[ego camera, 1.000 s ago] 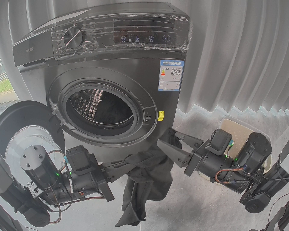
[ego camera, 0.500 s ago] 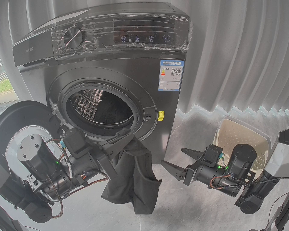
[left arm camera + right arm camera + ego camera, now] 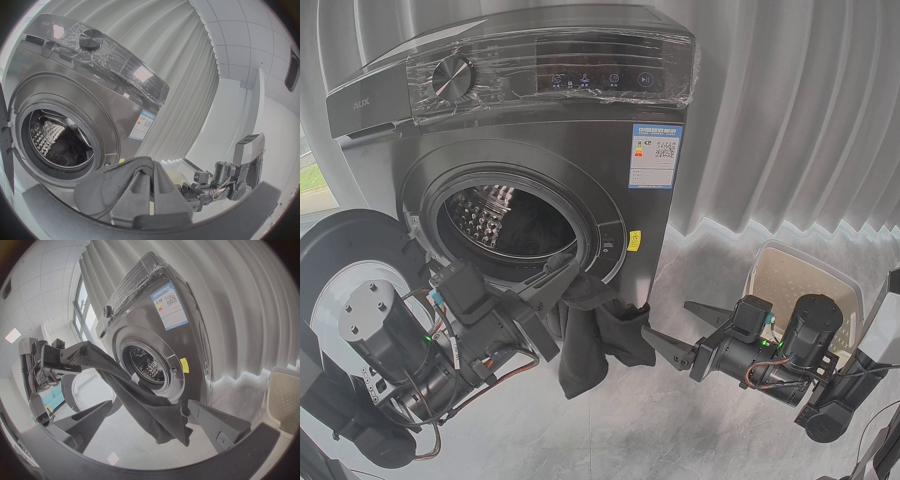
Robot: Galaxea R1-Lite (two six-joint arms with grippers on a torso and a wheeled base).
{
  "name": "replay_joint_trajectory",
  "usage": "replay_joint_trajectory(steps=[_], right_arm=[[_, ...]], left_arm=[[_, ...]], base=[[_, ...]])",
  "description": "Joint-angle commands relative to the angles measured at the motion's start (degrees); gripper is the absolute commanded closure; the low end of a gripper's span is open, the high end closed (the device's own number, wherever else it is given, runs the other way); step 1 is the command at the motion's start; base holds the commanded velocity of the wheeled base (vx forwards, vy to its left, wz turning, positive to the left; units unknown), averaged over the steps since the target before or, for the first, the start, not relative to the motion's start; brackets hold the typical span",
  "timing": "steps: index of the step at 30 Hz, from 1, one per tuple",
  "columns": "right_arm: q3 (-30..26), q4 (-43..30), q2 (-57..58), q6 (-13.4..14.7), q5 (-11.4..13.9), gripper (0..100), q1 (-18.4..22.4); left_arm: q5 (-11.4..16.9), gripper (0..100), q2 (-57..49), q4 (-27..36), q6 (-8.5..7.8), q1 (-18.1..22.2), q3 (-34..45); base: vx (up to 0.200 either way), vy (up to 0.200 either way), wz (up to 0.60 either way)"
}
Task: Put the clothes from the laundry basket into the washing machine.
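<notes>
Dark garment [image 3: 594, 328] hangs clamped in left pincer [image 3: 567, 264]; right pincer [image 3: 665, 317] gapes; drum [image 3: 484, 215] seemingly holds dark clothes [image 3: 65, 152].

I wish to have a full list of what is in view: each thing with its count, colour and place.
washer: one, dark grey, centre
door: one, dark, open at washer's left
clothes: count unclear, dark, inside drum
garment: one, black, hanging before washer's front
floor: one, grey, below
basket: one, cream, on floor right of washer
curtain: one, white, behind
left gripper: one, black, shut on garment below drum's mouth
right gripper: one, black, open, between garment and basket
</notes>
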State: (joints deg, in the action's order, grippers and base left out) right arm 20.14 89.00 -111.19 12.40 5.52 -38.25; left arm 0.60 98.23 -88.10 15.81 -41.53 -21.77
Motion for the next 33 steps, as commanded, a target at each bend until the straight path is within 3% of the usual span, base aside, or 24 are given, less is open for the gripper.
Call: replay_joint_trajectory(steps=[1,8,19,33], right_arm=[[-1.15,0.03,0.27,-0.01,0.1,0,-0.68],[-2.38,-0.06,-0.52,0.08,0.1,0,-1.56],[-5.46,0.03,-3.77,0.08,0.01,0,-7.71],[0.08,0.03,-6.06,0.08,-0.69,0,-7.98]], left_arm=[[-0.07,100,-0.06,-0.05,0.1,-0.21,-0.55],[0.02,100,-0.15,-0.14,0.18,-0.13,-1.61],[0.02,100,-0.59,-0.23,0.18,-0.3,-2.05],[0.02,100,-0.85,-0.4,0.1,-0.21,-3.1]], base=[[0.0,0.0,0.0],[0.0,0.0,0.0],[0.0,0.0,0.0],[0.0,0.0,0.0]])
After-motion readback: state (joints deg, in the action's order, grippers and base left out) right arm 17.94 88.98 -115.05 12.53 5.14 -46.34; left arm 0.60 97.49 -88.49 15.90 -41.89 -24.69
